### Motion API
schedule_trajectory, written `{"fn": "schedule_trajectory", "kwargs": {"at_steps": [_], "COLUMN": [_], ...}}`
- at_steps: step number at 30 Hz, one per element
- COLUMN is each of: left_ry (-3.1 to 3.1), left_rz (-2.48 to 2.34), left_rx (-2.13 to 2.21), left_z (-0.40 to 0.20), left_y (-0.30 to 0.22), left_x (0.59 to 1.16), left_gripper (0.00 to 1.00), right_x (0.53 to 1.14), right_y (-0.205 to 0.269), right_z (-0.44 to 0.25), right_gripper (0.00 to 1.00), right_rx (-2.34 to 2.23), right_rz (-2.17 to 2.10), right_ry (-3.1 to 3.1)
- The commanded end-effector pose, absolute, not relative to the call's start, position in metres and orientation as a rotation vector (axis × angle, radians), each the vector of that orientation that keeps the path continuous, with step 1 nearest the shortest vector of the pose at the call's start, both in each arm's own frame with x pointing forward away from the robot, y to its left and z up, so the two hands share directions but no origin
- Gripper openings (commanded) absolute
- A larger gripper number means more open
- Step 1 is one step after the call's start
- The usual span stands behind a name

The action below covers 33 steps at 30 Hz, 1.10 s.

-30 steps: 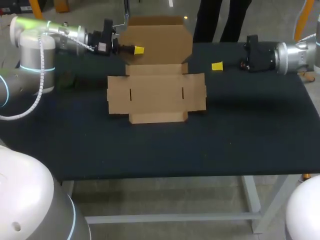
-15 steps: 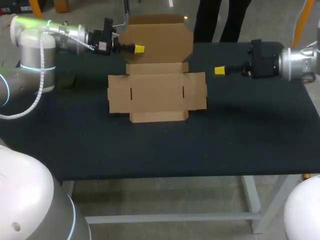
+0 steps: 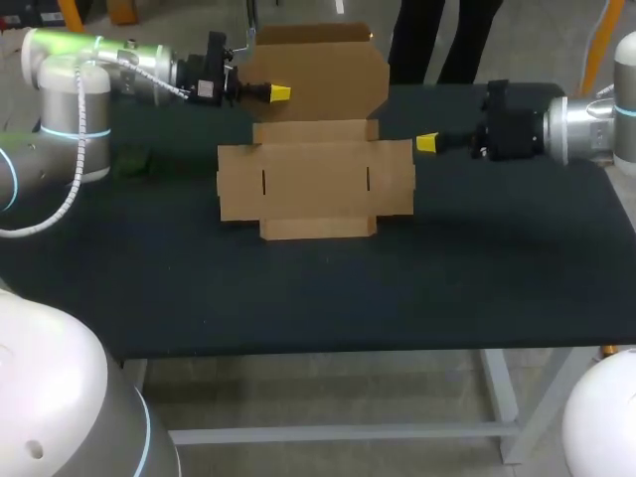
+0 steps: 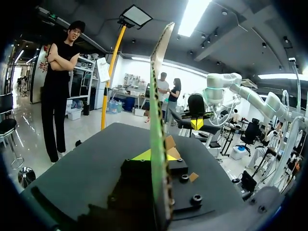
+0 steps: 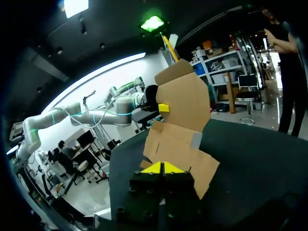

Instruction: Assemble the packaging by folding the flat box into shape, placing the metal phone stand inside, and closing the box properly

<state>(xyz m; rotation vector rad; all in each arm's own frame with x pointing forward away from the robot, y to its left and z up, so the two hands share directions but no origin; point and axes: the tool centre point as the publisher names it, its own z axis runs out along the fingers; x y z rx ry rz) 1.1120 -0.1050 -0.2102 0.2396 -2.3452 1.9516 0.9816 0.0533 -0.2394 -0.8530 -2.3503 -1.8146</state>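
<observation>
Box: a brown cardboard box (image 3: 315,189) is held up unfolded over the middle of the black table (image 3: 298,288) by the left gripper, with its base and side panels hanging open.
Lid flap: the large lid flap (image 3: 323,75) on the far side stands raised off the table, tilted up from its crease. The left wrist view shows it edge-on (image 4: 155,96).
Left gripper: the left gripper (image 3: 280,93) comes in from the left and is clamped on the flap near its left edge. Its wrist view (image 4: 155,155) shows a yellow tip on either face of the cardboard. This hold probably keeps the box up off the table so that its panels can be folded.
Right gripper: the right gripper (image 3: 427,144) is held well above the table just beside the box's right side panel, and whether it touches cannot be told. Its tips are pressed together with nothing between them (image 5: 162,167), likely so that the closed fingers serve as one blunt pusher against that panel.
Step in hand: judged to be early folding, since no side wall is upright yet.
Phone stand: the metal phone stand cannot be made out with confidence in any view.
</observation>
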Motion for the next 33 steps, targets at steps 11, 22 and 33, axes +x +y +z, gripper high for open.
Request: {"fn": "schedule_trajectory", "kwargs": {"at_steps": [11,22,33], "left_ry": [-2.464,-2.466,-2.359], "left_rz": [1.992,2.001,1.973], "left_rx": [0.274,0.359,0.406], "left_z": [-0.165,-0.146,-0.133], "left_y": [-0.111,-0.119,-0.119], "left_x": [1.052,1.032,1.020], "left_gripper": [0.00,0.00,0.00], "right_x": [0.930,0.906,0.895], "right_y": [0.038,0.037,0.043], "right_z": [-0.241,-0.248,-0.251], "right_gripper": [0.00,0.00,0.00], "right_rx": [-0.674,-0.648,-0.624], "right_rz": [-1.898,-1.911,-1.879], "right_ry": [-2.481,-2.514,-2.536]}}
